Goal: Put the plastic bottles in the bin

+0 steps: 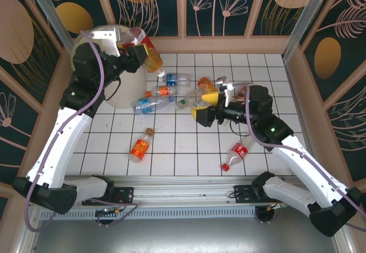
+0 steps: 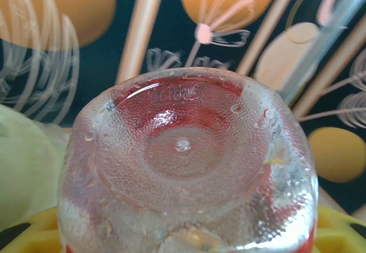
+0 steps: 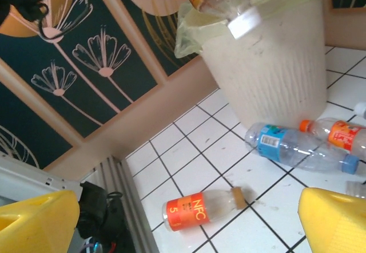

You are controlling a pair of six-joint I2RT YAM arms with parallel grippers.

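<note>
left gripper [image 1: 135,49] clamped on a red-label bottle [image 1: 147,54], tilted cap-down at the bin [image 1: 130,90] rim, left wrist cam stares straight at its dimpled base [image 2: 183,155], right gripper [image 1: 205,107] spread wide with nothing in it, right wrist cam picks up the orange NFC bottle [image 3: 199,210] on the tiles [image 3: 189,167]

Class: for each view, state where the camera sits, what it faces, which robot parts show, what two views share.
Top external: above, behind the bases, looking down at the table; both arms show.
Left wrist: faces the held bottle, base-on; left fingers show.
Right wrist: faces the bin across tiles; open right fingers show.
Shared: the bin, top and right wrist.
</note>
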